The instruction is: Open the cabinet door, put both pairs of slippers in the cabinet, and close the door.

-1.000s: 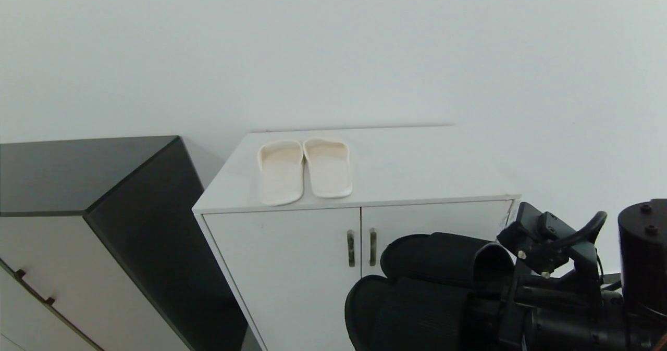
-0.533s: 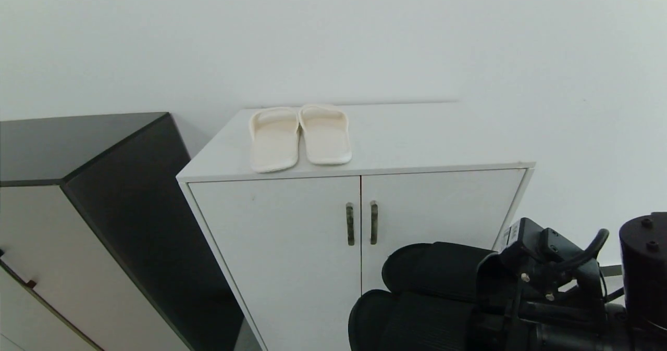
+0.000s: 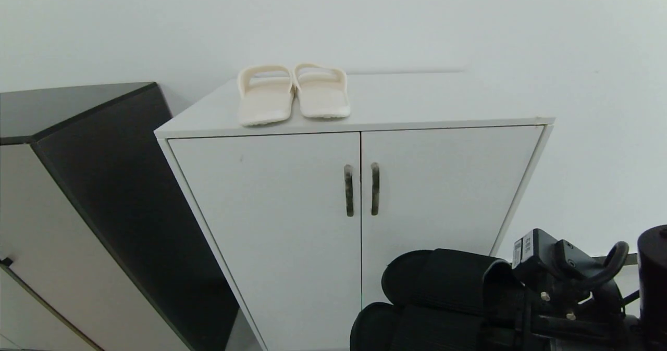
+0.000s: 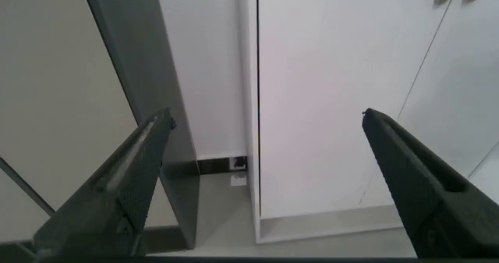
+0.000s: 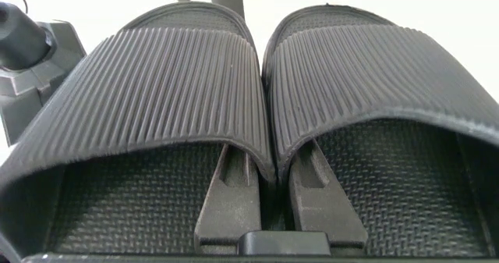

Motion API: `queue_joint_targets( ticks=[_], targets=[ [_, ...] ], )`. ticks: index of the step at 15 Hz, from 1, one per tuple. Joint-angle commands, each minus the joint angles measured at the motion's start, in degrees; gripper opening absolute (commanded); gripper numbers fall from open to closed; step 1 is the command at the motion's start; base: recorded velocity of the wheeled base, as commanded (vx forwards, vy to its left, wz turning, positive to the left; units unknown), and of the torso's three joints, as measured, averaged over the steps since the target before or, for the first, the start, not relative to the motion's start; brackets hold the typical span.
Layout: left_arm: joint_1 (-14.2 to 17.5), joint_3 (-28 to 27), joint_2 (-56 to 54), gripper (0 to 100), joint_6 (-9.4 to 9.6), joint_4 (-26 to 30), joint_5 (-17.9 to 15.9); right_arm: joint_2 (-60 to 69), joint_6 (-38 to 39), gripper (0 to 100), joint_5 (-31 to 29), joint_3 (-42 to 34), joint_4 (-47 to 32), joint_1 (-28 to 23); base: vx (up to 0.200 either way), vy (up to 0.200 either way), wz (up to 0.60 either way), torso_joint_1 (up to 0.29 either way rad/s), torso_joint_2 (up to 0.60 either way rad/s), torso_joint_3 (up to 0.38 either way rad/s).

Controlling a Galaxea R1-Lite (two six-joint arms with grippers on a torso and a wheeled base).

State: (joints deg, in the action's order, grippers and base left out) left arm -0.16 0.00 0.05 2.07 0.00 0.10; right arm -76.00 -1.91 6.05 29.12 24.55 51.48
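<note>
Tall white two-door cabinet [image 3: 271, 226] against white wall, both doors closed, two dark vertical handles [image 3: 348, 190] side by side at centre seam. Pair of cream open-toe slippers [image 3: 307, 95] lying side by side on cabinet top, near front edge, left of centre. Pair of black ribbed-strap slippers [image 3: 448, 283] held low before right door. Right pincer [image 5: 269, 169] clamped on black pair, one finger under each strap, inner walls pinched together. Left pincer [image 4: 267, 119] fingers wide apart, holding nothing, low beside cabinet's left front corner. Black-sided cabinet [image 3: 104, 184] just beside it.
</note>
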Motion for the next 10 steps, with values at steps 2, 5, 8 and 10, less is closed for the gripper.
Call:
queue_joint_targets(
  ticks=[2, 5, 8, 10],
  targets=[
    [-0.02, 0.0, -0.05, 100, 0.92, -0.79, 0.25, -0.56, -0.02, 0, 0.02, -0.03, 0.06, 0.02, 0.0, 0.0, 0.0, -0.11, 0.47, 0.344],
    [-0.28, -13.1, 8.56, 100, -0.4, -3.43, 0.34, -0.38, 0.07, 0, 0.02, -0.21, 0.06, 0.02, 0.0, 0.0, 0.0, -0.081, 0.46, 0.364],
    [-1.42, -17.84, 25.97, 100, -0.67, -5.45, -8.8, -0.29, -0.02, 0, 0.02, -0.21, 0.06, 0.02, 0.0, 0.0, 0.0, -0.04, 0.43, 0.396],
    [-1.69, -18.81, 34.23, 100, -0.67, -8.53, -15.39, -0.12, 0.07, 0, 0.02, -0.12, 0.06, 0.02, 0.0, 0.0, 0.0, -0.01, 0.23, 0.212]
  ],
)
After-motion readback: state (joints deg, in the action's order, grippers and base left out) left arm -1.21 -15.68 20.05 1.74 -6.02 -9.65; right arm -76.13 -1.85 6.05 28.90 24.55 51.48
